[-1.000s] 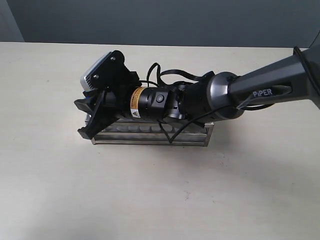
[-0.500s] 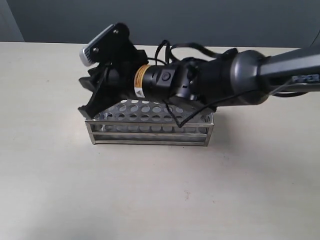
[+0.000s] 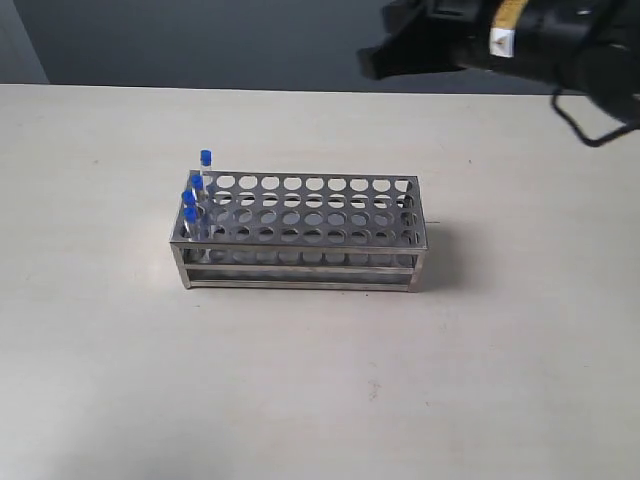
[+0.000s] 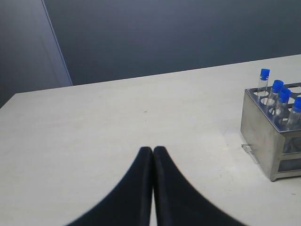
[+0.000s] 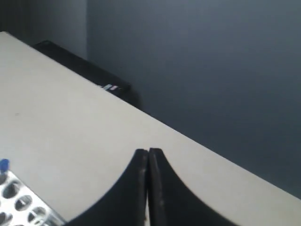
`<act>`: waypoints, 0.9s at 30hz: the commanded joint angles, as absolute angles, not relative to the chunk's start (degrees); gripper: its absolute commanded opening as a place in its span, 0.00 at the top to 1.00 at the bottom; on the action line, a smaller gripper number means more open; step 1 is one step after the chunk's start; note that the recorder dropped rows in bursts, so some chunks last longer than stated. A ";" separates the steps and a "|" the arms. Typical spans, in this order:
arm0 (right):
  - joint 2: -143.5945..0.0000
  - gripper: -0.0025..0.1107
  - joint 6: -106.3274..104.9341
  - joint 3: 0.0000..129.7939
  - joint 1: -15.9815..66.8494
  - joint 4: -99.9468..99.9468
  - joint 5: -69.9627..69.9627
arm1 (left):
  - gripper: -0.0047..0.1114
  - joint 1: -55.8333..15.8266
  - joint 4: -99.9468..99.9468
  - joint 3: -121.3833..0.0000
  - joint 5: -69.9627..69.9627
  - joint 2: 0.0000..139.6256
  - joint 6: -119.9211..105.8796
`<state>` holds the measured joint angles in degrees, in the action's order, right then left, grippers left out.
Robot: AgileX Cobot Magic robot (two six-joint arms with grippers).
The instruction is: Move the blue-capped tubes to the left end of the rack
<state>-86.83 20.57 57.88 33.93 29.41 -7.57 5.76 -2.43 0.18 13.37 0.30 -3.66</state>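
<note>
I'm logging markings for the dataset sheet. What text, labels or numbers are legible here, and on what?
Yellow-and-white sticker on the right arm: print too blurred to read.
White marks on the dark box at the table edge: too small to read.
No other text shows.

The right arm (image 3: 520,40) shows only at the top right edge of the exterior view: a dark, blurred wrist section with a yellow label band, held high and pointing toward the left. The right gripper (image 5: 148,151) has its two curved black fingers (image 5: 134,188) pressed together from tip down. The left gripper (image 4: 153,149) is closed too, its black fingers meeting at the tips and angled forward and downward.
</note>
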 commanded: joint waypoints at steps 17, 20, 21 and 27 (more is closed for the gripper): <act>-45.75 0.98 20.75 20.93 13.32 14.54 10.59 | 0.95 5.52 -2.50 0.00 13.25 0.00 -3.63; -44.49 0.98 20.75 20.68 13.32 14.02 16.91 | 0.95 5.52 -2.50 0.00 13.25 0.00 -3.63; -44.33 0.98 20.75 20.68 13.32 14.02 17.85 | 0.95 5.52 -2.50 0.00 13.25 0.00 -3.63; -44.33 0.98 20.75 20.68 13.59 13.61 18.62 | 0.95 5.52 -2.50 0.00 13.25 0.00 -3.63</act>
